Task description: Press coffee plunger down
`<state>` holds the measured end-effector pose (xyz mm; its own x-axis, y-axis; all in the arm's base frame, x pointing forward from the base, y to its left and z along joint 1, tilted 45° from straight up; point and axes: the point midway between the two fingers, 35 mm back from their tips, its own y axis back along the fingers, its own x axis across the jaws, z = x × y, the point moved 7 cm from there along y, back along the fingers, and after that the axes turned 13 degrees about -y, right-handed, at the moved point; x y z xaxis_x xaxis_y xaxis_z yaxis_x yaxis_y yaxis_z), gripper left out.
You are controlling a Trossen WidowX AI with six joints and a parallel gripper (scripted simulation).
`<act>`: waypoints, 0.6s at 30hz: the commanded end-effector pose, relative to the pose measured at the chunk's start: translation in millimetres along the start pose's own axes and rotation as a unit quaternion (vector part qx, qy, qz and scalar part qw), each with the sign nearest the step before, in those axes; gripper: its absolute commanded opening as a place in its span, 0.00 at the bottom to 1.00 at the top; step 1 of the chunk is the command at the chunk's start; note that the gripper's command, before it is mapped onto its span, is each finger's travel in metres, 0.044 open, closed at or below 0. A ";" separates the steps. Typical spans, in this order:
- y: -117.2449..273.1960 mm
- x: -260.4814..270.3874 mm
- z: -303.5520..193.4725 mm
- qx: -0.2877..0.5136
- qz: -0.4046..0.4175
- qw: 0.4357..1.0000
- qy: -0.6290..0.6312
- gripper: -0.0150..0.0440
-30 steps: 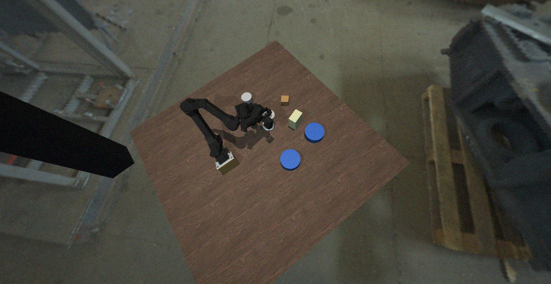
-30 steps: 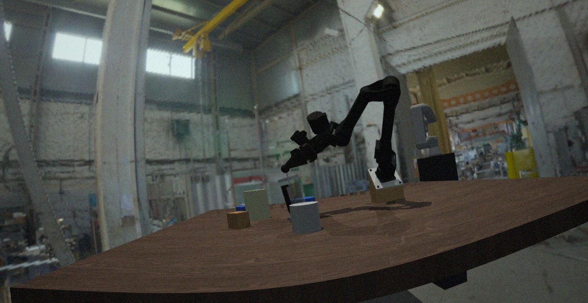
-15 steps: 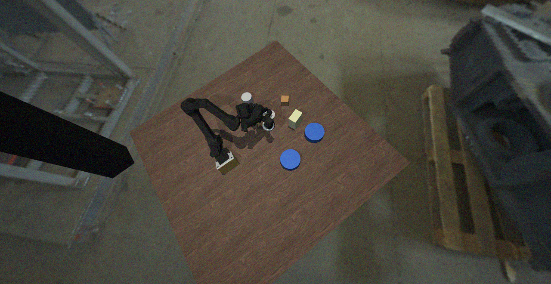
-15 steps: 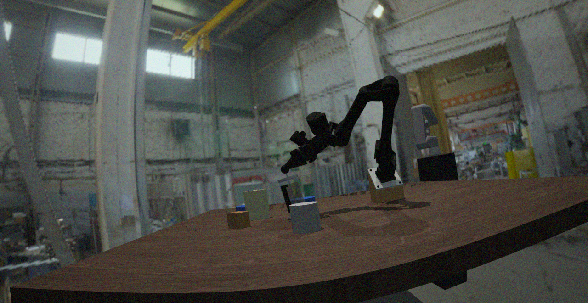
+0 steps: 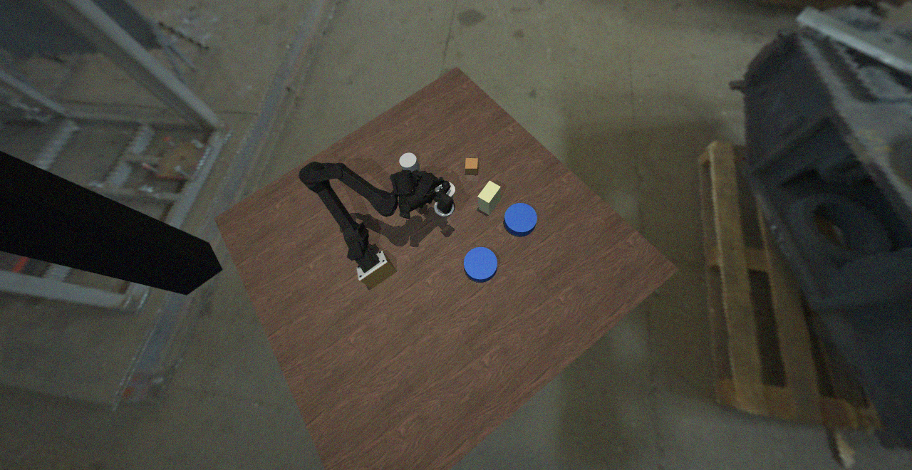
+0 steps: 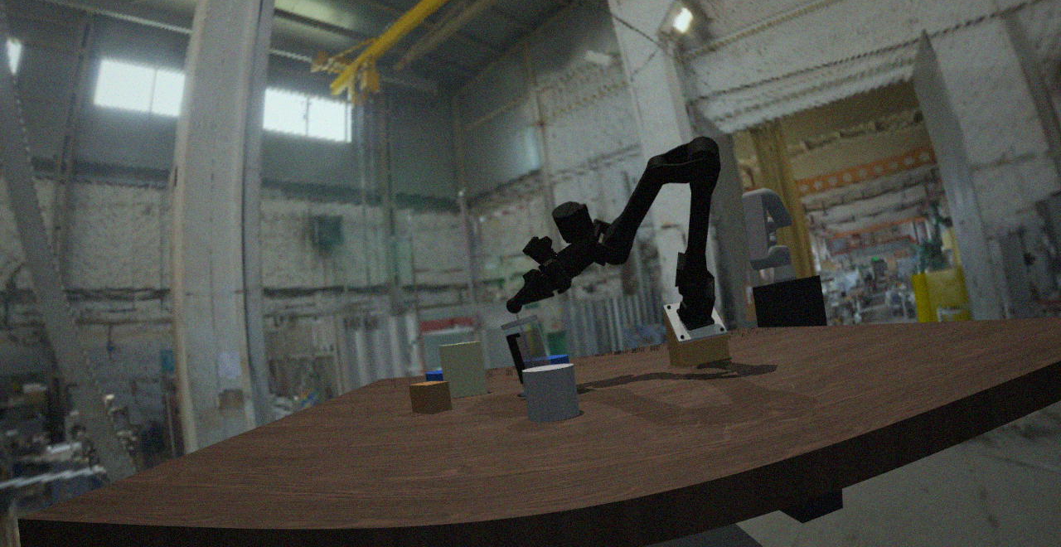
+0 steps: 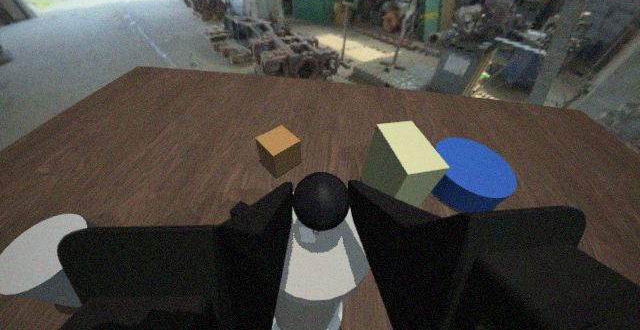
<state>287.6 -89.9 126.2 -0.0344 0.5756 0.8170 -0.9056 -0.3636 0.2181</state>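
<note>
Your end effector (image 7: 320,205) is clamped on the plunger knob (image 7: 320,201) at lower centre; the French press (image 7: 314,270) stands upright directly beneath on the desk (image 7: 150,135); release means spreading sideways.

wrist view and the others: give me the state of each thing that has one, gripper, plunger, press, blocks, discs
gripper: shut on the plunger knob, a finger on each side
plunger knob: low, close above the lid
coffee press: upright on the table
grey cylinder: upright, standing apart
pale yellow block: standing on end, untouched
orange cube: flat on the table, untouched
blue disc: lying flat behind the yellow block
second blue disc: lying flat, apart
</note>
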 end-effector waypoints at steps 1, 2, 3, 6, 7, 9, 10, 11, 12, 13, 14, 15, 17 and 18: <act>-0.1 -0.2 -0.3 0.001 -0.001 1.000 -0.001 0.60; -0.1 -0.2 -0.3 0.001 -0.001 1.000 -0.001 0.64; -0.1 -0.2 -0.3 0.001 -0.001 1.000 -0.001 0.68; -0.1 -0.2 -0.3 0.001 -0.001 1.000 -0.001 0.82; -0.1 -0.2 -0.3 0.001 -0.001 1.000 -0.001 0.86; -0.1 -0.2 -0.3 0.001 -0.001 1.000 -0.001 0.95; -0.1 -0.2 -0.3 0.001 -0.001 1.000 -0.001 1.00; -0.1 -0.2 -0.3 0.001 -0.001 1.000 -0.001 1.00; -0.1 -0.2 -0.3 0.001 -0.001 1.000 -0.001 1.00; -0.1 -0.2 -0.3 0.001 -0.001 1.000 -0.001 1.00; 1.0 0.0 1.9 -0.003 -0.001 1.000 0.003 1.00; 1.9 0.3 3.0 -0.002 -0.002 1.000 0.002 1.00; 7.7 1.3 10.1 0.001 -0.004 1.000 0.002 1.00; 12.2 2.3 15.0 0.002 -0.005 1.000 0.002 1.00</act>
<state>285.2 -92.8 127.1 -0.0216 0.5704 0.8211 -0.9018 -0.3657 0.2304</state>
